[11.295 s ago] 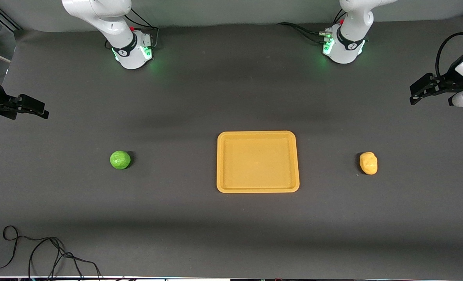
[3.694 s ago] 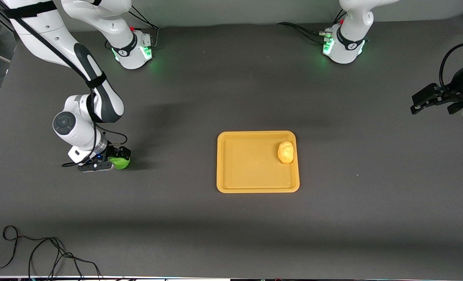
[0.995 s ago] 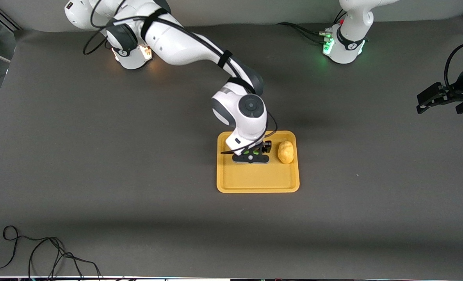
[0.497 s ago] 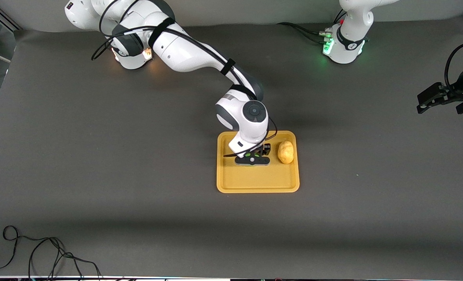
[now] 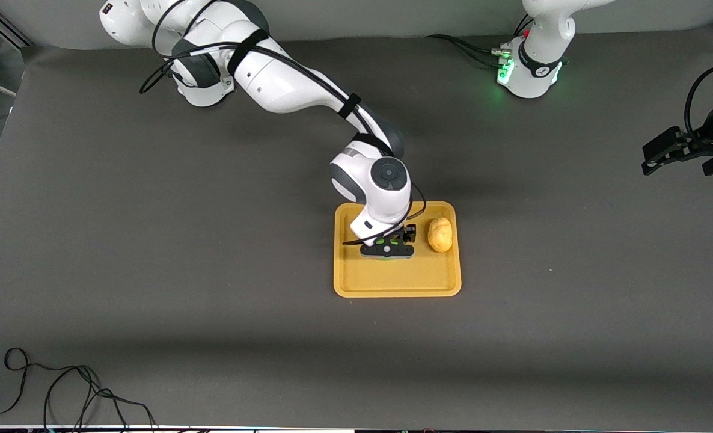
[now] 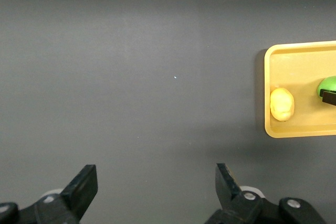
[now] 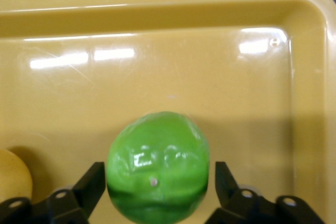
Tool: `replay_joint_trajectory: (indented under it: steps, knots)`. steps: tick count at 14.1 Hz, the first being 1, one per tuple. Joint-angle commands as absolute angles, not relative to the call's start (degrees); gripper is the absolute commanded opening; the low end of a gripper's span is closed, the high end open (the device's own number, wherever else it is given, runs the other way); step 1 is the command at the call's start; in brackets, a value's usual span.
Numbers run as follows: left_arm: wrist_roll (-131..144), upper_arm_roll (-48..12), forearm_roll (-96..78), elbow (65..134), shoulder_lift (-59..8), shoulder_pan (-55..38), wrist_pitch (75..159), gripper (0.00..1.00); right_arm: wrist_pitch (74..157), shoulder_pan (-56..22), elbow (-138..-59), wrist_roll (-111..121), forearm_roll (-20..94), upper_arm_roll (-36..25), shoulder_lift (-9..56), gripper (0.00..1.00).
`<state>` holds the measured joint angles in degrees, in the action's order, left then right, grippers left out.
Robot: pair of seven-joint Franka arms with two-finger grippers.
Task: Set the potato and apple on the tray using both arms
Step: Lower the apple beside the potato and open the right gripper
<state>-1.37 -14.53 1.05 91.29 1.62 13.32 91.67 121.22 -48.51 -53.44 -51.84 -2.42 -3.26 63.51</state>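
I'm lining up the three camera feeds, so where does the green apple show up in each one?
Front view: the apple is almost hidden under the right claw, on the tray.
Left wrist view: apple at the picture's edge, on the tray.
Right wrist view: apple fills the middle, between the open claw's fingers.
Shared landmark: the potato, lying beside the apple on the tray.

A dark grey table (image 5: 212, 288) fills the frame, bearing an orange-yellow tray (image 5: 397, 282) just right of centre, two robot bases (image 5: 528, 78) along the top edge, and a looped black cable (image 5: 62, 391) at lower left.
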Motion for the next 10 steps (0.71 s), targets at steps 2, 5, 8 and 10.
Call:
replay_joint_trajectory:
  steps: [2, 5, 8, 10]
  knots:
    - [-1.3, -14.3, 0.9, 90.2, 1.3, 12.8, 91.2, 1.00, 117.8, -48.4, -51.9, -52.9, -3.2, -3.3, 60.7, 1.00]
    - [-1.3, -14.3, 0.9, 90.2, 1.2, 12.9, 91.2, 1.00, 109.2, -47.1, -51.9, -52.4, -2.9, -3.4, 53.7, 1.00]
    - [-1.3, -14.2, 0.9, 90.2, 1.2, 12.9, 91.2, 1.00, 99.5, -43.2, -51.9, -46.6, -3.1, -3.4, 45.5, 1.00]
    - [-1.3, -14.2, 0.9, 90.2, 1.2, 12.9, 91.3, 1.00, 94.5, -40.3, -52.9, -41.2, -3.3, -4.0, 39.8, 1.00]
